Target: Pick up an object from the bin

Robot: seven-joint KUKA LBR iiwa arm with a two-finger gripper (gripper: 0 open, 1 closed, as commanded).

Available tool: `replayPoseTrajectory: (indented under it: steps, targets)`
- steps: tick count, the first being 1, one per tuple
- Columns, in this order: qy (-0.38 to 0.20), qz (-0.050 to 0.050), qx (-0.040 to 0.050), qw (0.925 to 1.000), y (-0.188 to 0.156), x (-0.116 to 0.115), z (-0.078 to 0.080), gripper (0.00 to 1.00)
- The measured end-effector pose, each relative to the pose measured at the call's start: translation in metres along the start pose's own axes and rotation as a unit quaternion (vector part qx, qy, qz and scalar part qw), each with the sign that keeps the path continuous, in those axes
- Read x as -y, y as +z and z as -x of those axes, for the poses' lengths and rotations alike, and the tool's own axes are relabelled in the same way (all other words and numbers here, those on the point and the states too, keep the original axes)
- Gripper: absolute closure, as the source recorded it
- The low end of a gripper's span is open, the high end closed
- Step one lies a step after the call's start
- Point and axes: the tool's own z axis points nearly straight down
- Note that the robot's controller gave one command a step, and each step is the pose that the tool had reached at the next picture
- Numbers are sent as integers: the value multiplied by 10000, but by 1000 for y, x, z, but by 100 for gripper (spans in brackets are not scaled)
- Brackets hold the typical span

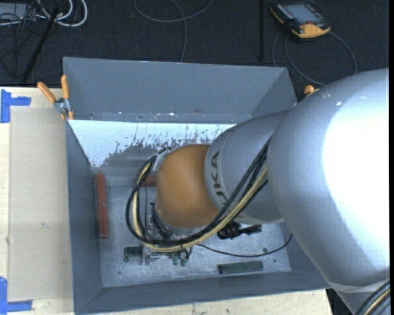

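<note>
Camera view: grasping in the grey metal bin (81, 195) is judged underway; how open the gripper (164, 251) is cannot be told; lifting is needed next.

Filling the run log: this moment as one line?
arm low over bin middle | red-brown bar left | dark strip lower right | hold: cannot tell

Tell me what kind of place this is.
Probably a robotics lab's bin-picking station: a silver robot arm reaches into a grey metal bin, and loose cables lie on the dark floor.
</note>
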Motion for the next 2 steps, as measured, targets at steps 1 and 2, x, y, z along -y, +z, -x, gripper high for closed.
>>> replayPoseTrajectory:
  steps: [1, 2]
  targets:
    - [3, 1, 0, 10000, 0, 0, 0, 100]
    - [-230, -2, -2, 9997, -169, -13, 7, 100]
